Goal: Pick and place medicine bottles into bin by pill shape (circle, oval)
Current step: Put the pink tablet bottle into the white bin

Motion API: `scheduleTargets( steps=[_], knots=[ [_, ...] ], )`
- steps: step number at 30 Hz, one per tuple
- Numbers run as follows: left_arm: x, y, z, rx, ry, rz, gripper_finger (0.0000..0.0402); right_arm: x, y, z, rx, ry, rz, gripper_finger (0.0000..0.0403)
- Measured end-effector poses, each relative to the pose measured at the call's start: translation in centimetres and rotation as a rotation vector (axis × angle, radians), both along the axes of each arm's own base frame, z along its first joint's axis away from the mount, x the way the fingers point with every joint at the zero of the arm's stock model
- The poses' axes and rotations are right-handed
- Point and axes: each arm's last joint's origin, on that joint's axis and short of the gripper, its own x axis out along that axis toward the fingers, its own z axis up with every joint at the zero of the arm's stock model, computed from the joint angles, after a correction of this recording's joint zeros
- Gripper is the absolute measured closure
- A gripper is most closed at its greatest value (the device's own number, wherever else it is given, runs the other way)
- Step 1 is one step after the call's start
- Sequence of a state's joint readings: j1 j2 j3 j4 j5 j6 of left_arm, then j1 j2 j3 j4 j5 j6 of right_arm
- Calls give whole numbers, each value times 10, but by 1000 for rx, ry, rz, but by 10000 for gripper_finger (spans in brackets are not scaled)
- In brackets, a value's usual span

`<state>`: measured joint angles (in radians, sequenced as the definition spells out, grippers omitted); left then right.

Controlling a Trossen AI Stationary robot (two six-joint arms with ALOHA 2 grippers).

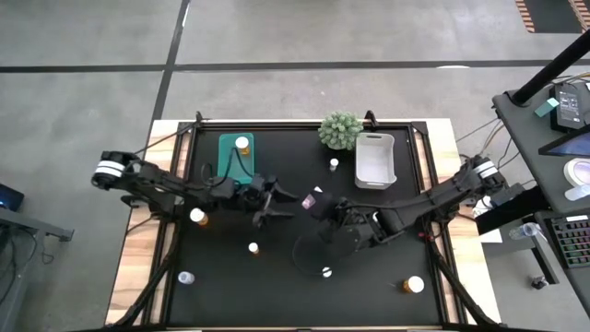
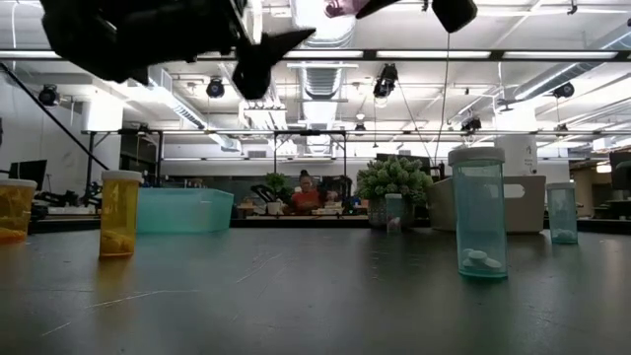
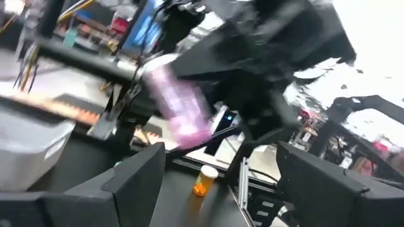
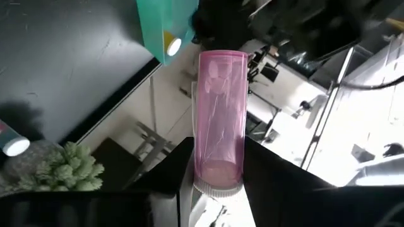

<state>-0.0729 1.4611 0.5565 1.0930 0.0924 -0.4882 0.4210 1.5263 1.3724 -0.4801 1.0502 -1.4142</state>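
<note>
- Now my right claw [image 4: 214, 165] squeezes a pink bottle [image 4: 221, 113], up beside the plant ball [image 1: 339, 130].
- My left claw [image 1: 277, 201] waits wide open, close by.
- Next I must read its pills, then pick a bin.

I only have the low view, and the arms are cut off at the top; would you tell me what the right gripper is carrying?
Observer: The right gripper is shut on a pink bottle, gripped near its cap.
Operator: Thank you. How does the left gripper stand?
Observer: The left gripper hangs open above mid-table, facing the pink bottle.
Operator: Is anything in the teal bin?
Observer: Yes, one white-capped bottle sits in the teal bin.
</note>
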Motion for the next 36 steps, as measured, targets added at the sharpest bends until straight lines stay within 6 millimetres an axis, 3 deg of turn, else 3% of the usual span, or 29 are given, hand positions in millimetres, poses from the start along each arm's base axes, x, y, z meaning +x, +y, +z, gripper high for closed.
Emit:
scheduleTargets(
  steps=[8,12,22,27,36],
  knots=[
    [23,3,-12,-53,56,1,114,5,2,-6,-26,31,17,298],
    [33,1,-5,-48,32,-32,114,6,3,-8,-20,44,32,298],
    [38,4,-3,-62,34,-31,125,8,4,-11,-89,114,76,298],
    [38,7,-5,-72,64,-17,175,9,3,-11,-89,115,74,298],
    [38,7,-5,-73,61,-12,303,8,3,-12,-99,127,73,295]
  ],
)
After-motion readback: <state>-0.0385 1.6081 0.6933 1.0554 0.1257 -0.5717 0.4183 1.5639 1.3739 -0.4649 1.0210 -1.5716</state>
